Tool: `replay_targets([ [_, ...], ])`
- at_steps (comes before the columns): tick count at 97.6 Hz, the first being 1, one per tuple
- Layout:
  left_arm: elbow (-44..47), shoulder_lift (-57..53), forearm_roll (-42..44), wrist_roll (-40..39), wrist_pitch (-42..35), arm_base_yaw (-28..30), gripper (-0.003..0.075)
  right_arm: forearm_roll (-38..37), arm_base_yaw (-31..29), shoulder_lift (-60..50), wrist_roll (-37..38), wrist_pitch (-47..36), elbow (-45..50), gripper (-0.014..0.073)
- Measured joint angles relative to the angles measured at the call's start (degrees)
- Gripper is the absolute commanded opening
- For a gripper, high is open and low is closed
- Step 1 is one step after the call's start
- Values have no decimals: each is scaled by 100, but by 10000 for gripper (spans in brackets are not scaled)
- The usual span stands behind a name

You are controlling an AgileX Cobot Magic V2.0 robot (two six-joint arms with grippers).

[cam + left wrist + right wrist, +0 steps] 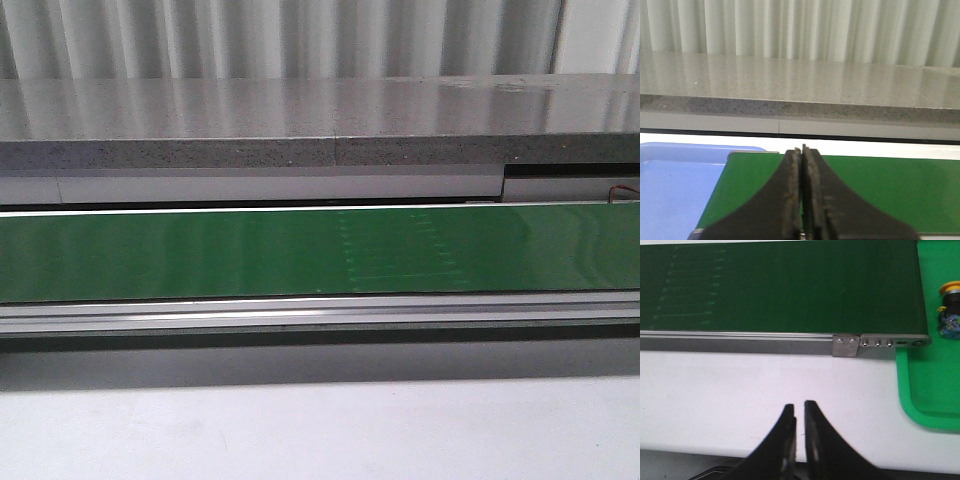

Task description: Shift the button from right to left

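The button (949,310) sat on the green tray (920,400), nearer the right gripper (799,412), whose jaws were nearly closed and empty; the left gripper (802,152) was clenched shut too.

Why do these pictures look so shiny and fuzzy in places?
Front view: pale vertical glare streaks on the speckled grey stone ledge and a soft sheen on the dark green conveyor belt. Left wrist view: the black left hand looms close and soft-edged. Right wrist view: the black fingers at the picture's edge are blurry.
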Motion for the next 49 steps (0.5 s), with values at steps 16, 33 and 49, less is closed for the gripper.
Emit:
replay_targets([
  [16,0,0,0,0,0,0,-20,12,0,0,0,-11,0,563],
  [33,0,0,0,0,0,0,-20,287,0,38,156,-45,-10,573],
  [49,0,0,0,0,0,0,-20,168,0,476,369,47,-301,573],
])
